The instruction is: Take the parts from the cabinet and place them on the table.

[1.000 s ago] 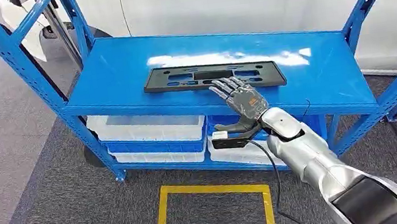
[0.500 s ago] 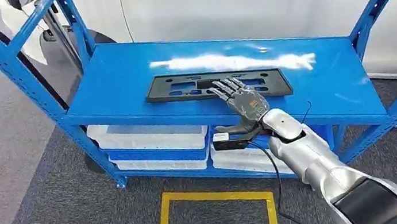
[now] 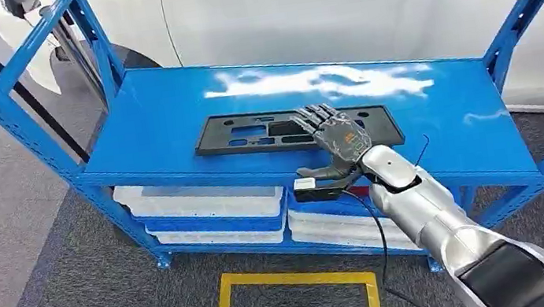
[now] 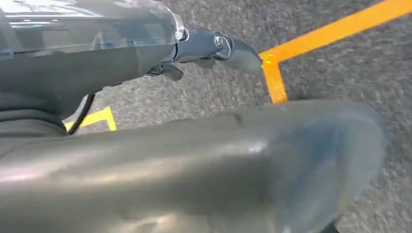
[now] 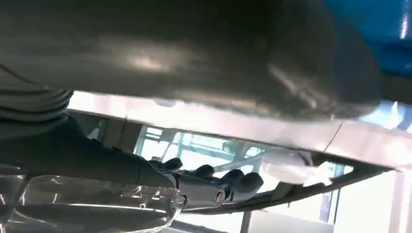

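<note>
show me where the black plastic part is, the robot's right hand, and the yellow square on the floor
black plastic part (image 3: 250,134): head view, left half of the flat frame.
right hand (image 3: 338,138): head view, back of the hand.
yellow square (image 3: 293,279): head view, its far edge.

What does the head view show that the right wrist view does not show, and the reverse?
Head view alone: the whole blue shelf, the white bins below it, the yellow floor marking and the white car's door handles behind. Right wrist view alone: the car's windows and side mirror against bright light. Both: the right hand with fingers stretched over the black part.
</note>
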Robot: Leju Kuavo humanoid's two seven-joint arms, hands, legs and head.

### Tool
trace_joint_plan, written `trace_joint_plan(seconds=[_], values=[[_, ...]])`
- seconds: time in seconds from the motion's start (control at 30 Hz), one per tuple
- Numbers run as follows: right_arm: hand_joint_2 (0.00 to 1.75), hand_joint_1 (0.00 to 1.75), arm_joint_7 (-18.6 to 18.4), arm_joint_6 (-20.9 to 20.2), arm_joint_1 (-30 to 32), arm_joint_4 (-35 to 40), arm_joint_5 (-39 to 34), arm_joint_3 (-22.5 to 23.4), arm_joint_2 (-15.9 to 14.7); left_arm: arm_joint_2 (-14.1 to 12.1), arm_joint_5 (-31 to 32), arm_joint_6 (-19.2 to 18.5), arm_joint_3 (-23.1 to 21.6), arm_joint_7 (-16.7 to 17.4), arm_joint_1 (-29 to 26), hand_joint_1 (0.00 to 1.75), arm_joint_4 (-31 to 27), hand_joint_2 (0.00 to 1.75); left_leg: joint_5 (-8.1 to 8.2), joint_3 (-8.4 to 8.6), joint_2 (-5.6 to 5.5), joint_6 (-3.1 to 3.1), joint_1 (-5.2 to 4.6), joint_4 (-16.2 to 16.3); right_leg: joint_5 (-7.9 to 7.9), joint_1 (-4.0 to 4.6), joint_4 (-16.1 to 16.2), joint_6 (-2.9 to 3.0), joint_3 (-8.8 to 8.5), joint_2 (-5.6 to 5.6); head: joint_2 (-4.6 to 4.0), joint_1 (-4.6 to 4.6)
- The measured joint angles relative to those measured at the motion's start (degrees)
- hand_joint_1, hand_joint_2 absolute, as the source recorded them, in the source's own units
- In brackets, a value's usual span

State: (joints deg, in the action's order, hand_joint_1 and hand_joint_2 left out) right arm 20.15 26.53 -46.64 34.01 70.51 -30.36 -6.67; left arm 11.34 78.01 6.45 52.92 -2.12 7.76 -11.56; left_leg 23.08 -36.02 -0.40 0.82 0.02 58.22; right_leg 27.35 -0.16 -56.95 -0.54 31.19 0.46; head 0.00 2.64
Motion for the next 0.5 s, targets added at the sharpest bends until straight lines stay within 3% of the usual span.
trace_joint_plan(seconds=[0.1, 0.17, 0.23, 0.27, 0.3, 0.37, 0.4, 0.43, 0.5], values=[[0.0, 0.0, 0.1, 0.0, -0.3, 0.2, -0.2, 0.1, 0.0, 0.0, 0.0, 0.1, 0.0, 0.0, 0.0, 0.0, 0.0, 0.0, 0.17, 1.31, 0.03, 0.96, 0.5, -1.2, 1.25, -0.05, -1.5, -0.87, -0.06, -0.13, 0.0, -0.02], [0.0, 0.0, 0.1, 0.0, -0.5, 0.2, -0.3, 0.1, 0.0, 0.0, 0.0, 0.1, 0.0, 0.0, 0.3, 0.0, 0.0, 0.0, 0.6, 1.71, 0.05, 1.33, 0.5, -1.3, 4.86, -0.26, -10.0, -1.33, 4.89, -0.16, 0.0, -0.02], [0.0, 0.0, 0.1, 0.1, 0.2, 0.1, -0.3, 0.1, -0.1, 0.1, 0.0, 0.1, 0.0, 0.0, 0.1, 0.0, 0.0, 0.0, 1.1, 2.07, -0.01, 1.38, 0.49, -1.2, 6.68, -0.44, -17.8, -1.68, 10.17, -0.16, 0.0, -0.02], [0.0, 0.0, 0.1, 0.1, 0.5, 0.1, -0.2, 0.0, -0.2, 0.1, 0.0, 0.1, 0.0, 0.0, 0.0, 0.0, 0.0, 0.0, 1.38, 2.45, -0.09, 1.29, 0.49, -1.2, 5.47, -0.59, -18.5, -1.75, 11.5, -0.17, 0.0, -0.02], [1.75, 0.0, 0.0, 0.1, 0.7, 0.1, -0.2, 0.0, -0.2, 0.1, 0.0, 0.0, 0.0, 0.0, -0.1, 0.0, 0.0, 0.0, 1.76, 2.98, -0.13, 1.23, 0.49, -1.1, 2.73, -0.67, -16.0, -1.72, 11.07, -0.18, 0.0, -0.02], [1.75, 0.0, -0.2, 0.0, 0.6, 0.1, 0.1, 0.0, -0.3, 0.1, 0.0, -0.1, 0.0, -0.1, -0.1, 0.0, 0.0, 0.0, 2.69, 4.26, -0.17, 0.95, 0.49, -1.0, -4.16, -0.68, -6.0, -1.44, 7.36, -0.2, 0.0, -0.02], [1.75, 0.0, -0.5, 0.0, 0.6, 0.1, 0.4, 0.0, -0.3, 0.1, 0.0, -0.2, 0.0, -0.1, -0.1, 0.0, 0.0, 0.0, 3.15, 4.58, -0.17, 0.71, 0.48, -1.0, -6.2, -0.61, -1.5, -1.14, 5.91, -0.23, 0.0, -0.02], [1.75, 0.0, -1.1, 0.0, 0.5, 0.0, 0.8, 0.0, -0.3, 0.2, -0.1, -0.3, 0.0, -0.2, 0.0, 0.0, 0.0, 0.0, 3.46, 4.64, -0.19, 0.3, 0.07, -0.8, -5.36, -0.12, -1.1, -0.96, 5.15, -0.21, 0.0, -0.02], [1.75, 0.0, -2.1, 0.0, 0.5, 0.0, 1.8, -0.1, -0.3, 0.2, -0.2, -0.5, 0.0, -0.4, 0.0, 0.0, 0.0, 0.0, 3.66, 4.55, -0.15, -0.18, 0.23, -0.9, -4.82, 0.01, -0.6, -0.29, 5.24, -0.14, 0.0, -0.02]])
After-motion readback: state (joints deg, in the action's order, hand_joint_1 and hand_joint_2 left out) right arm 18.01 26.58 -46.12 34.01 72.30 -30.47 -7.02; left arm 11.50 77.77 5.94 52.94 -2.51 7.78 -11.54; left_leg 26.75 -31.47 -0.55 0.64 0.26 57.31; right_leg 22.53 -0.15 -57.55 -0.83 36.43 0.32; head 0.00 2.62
